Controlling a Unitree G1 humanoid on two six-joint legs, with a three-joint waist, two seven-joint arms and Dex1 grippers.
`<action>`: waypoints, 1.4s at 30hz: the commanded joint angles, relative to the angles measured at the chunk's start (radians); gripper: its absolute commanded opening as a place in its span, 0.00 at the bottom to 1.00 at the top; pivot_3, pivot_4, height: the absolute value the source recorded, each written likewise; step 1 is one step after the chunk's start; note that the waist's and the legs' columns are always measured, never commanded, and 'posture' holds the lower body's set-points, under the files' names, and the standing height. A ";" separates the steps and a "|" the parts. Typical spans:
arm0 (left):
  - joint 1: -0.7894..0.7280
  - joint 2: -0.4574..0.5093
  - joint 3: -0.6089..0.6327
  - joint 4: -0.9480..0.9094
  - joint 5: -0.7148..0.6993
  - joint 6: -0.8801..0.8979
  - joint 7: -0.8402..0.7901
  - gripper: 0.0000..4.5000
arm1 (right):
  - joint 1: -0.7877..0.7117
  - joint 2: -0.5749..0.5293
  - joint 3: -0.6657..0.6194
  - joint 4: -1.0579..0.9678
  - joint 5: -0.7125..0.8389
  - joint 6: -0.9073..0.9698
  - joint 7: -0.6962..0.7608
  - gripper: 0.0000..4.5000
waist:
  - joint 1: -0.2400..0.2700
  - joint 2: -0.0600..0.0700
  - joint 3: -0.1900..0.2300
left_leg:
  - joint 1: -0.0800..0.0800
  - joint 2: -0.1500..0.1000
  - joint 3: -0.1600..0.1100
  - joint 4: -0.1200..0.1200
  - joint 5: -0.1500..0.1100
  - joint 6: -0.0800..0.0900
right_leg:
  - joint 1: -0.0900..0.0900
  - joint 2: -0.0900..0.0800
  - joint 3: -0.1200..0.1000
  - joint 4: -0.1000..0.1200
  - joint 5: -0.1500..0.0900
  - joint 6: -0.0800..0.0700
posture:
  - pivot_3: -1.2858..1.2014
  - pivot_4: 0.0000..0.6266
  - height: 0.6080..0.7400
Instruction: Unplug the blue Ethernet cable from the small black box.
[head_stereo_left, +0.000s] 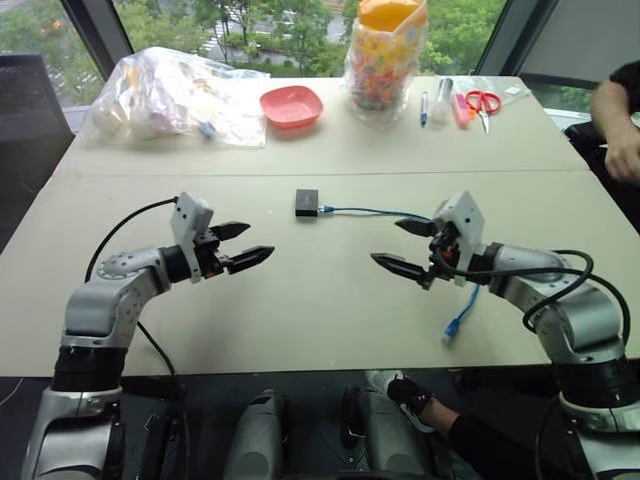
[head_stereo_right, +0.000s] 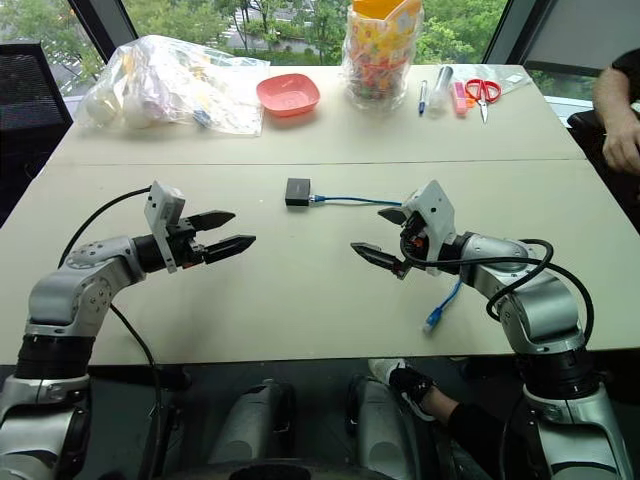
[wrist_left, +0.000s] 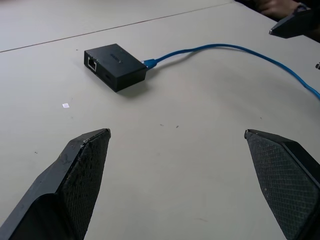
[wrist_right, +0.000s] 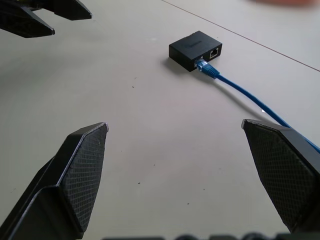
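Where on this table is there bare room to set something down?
The widest bare patch is the near half of the table, between the two open tools and in front of the small black box. The blue Ethernet cable crosses the right side. The far edge is crowded: plastic bag, pink bowl, candy bag, scissors.

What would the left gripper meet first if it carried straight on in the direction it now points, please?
Probably bare table. The open left gripper points toward the right gripper, and its wrist view puts the black box and blue cable off to the far side. Depth is uncertain.
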 joint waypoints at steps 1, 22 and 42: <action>-0.019 0.001 0.010 -0.013 -0.017 -0.008 -0.019 0.99 | -0.028 0.016 -0.003 0.004 -0.012 -0.028 -0.006 1.00 | 0.000 0.000 0.000 | 0.000 0.000 0.000 0.000 0.000 0.000 | 0.000 0.000 0.000 0.000 0.000 0.000 | 0.52 0.24 1.00; -0.082 -0.006 0.011 0.045 0.013 -0.036 0.015 0.99 | -0.100 0.064 0.040 0.096 -0.064 -0.080 0.011 1.00 | 0.000 0.000 0.000 | 0.000 0.000 0.000 0.000 0.000 0.000 | 0.000 0.000 0.000 0.000 0.000 0.000 | 0.52 0.24 1.00; 0.200 0.131 0.255 -0.361 -0.154 0.181 0.092 1.00 | -0.857 0.494 0.204 1.627 -0.528 -0.676 -0.005 0.94 | -0.033 0.000 0.000 | 0.002 0.000 0.004 -0.003 0.001 -0.002 | -0.002 0.001 0.004 0.005 0.005 0.000 | 0.52 0.24 1.00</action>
